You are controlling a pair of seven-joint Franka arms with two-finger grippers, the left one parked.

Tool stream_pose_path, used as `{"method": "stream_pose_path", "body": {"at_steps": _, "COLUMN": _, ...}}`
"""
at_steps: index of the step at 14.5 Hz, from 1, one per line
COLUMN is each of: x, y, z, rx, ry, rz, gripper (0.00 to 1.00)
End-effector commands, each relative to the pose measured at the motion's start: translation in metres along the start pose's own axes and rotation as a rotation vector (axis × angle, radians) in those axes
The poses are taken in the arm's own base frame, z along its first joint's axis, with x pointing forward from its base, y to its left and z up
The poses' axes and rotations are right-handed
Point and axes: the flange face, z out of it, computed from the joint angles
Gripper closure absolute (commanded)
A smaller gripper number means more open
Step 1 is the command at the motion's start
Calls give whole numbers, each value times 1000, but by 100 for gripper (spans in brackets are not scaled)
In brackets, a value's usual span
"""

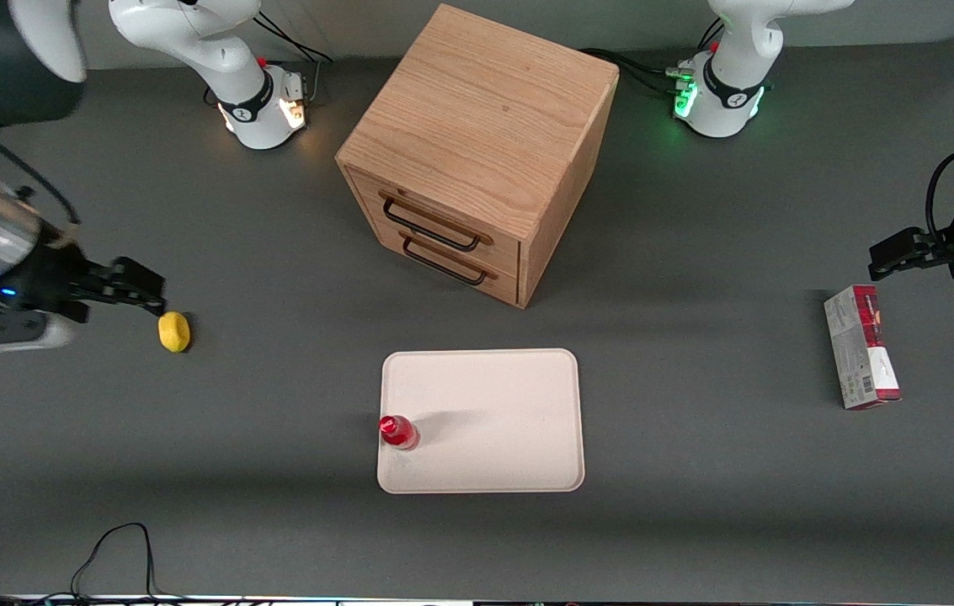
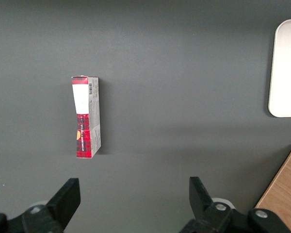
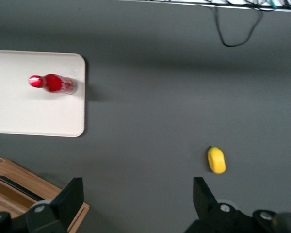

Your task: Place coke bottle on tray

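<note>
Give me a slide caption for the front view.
Red coke bottle upright on cream tray's edge; open pincer beside yellow lemon.

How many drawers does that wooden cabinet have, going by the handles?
2. The cabinet shows two handles, upper handle above lower handle, facing the tray. The gripper hangs open beside the lemon, toward the working arm's end.

Bottle (image 1: pixel 398 432): small, glossy red, red cap, standing upright on the tray (image 1: pixel 493 421), at its edge toward the working arm's end, lower centre of the front view. Tray: flat, pale cream, rounded corners, low rim, lying flat on the grey table, otherwise bare. Gripper (image 1: pixel 158 296) is well apart from both, fingers spread, empty.
</note>
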Motion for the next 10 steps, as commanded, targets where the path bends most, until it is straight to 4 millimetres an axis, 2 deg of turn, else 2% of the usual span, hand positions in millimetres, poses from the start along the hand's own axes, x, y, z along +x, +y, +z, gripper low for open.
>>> {"method": "stream_pose_path", "body": {"at_steps": 1, "x": -42, "y": 40, "z": 0, "rx": 26, "ry": 6, "rz": -25, "gripper": 0}}
{"method": "stream_pose_path", "body": {"at_steps": 3, "x": -48, "y": 67, "z": -2, "rx": 20, "ry": -2, "rz": 13, "gripper": 0}}
{"method": "stream_pose_path", "body": {"at_steps": 7, "x": -52, "y": 92, "z": -3, "rx": 11, "ry": -25, "rz": 2, "gripper": 0}}
{"method": "stream_pose_path", "body": {"at_steps": 10, "x": -55, "y": 98, "z": -2, "rx": -2, "ry": -49, "rz": 20, "gripper": 0}}
